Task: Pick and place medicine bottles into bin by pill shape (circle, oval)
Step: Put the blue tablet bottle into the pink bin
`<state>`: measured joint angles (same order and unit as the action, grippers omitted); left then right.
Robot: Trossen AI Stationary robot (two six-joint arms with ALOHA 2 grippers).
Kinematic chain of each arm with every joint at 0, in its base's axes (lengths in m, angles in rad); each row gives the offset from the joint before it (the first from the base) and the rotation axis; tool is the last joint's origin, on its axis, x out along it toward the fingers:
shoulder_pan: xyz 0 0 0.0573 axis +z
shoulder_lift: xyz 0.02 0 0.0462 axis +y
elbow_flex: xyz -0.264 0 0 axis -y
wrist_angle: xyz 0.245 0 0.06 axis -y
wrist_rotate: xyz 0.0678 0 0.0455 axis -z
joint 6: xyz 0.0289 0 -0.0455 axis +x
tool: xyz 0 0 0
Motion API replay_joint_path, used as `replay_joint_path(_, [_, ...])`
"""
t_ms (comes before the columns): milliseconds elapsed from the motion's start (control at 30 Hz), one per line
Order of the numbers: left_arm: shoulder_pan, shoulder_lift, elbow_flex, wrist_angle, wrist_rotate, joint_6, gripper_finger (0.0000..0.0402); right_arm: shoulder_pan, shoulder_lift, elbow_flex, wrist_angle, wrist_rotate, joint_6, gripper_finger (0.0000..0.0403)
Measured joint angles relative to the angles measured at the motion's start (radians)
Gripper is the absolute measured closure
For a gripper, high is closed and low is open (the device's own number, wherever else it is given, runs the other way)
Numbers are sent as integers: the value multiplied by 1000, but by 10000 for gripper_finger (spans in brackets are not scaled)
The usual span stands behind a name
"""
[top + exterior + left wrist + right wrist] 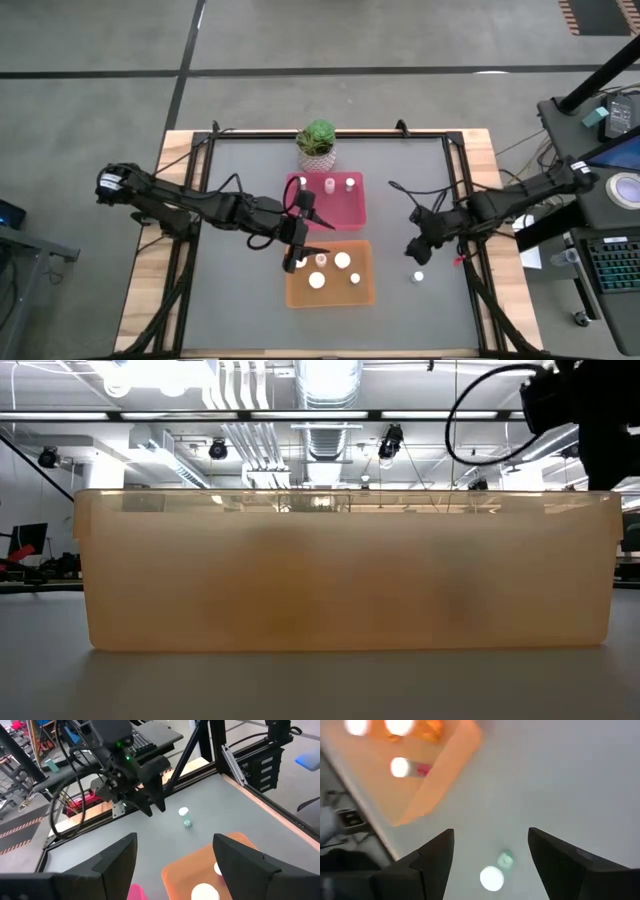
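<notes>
One small medicine bottle [418,277] with a white cap and a greenish body rests alone on the grey table, right of the orange tray [366,292]. My right gripper [415,252] hangs open just above it and slants down; in the right wrist view the bottle [492,876] shows between the spread fingers, untouched. My left gripper [308,238] is open and empty over the orange tray's far left corner. Several white-capped bottles stand in the orange tray [200,865], and three [328,184] in the pink tray [355,215].
A green potted plant [317,140] stands at the table's far edge behind the pink tray. The orange tray's wall [340,570] fills the low view. Black frame rails run along the table's left and right sides. Bare grey table lies around the lone bottle.
</notes>
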<state>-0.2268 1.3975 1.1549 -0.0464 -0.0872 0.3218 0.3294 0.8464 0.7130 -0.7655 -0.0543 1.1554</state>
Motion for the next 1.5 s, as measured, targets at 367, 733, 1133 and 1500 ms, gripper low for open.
replay_joint_path(367, [0, 0, 0, -17, -34, 0, 157, 84, 194, 158, -241, -1, 48, 156])
replay_joint_path(733, [0, 0, 0, -17, -53, 0, 157, 249, 349, 256, -261, 1, 273, 156])
replay_joint_path(1133, [0, 0, 0, -17, -53, 0, 157, 333, 516, 311, -286, 1, 371, 156])
replay_joint_path(1500, [0, 0, 0, -16, -53, 0, 157, 334, 569, 310, -284, 27, 349, 156])
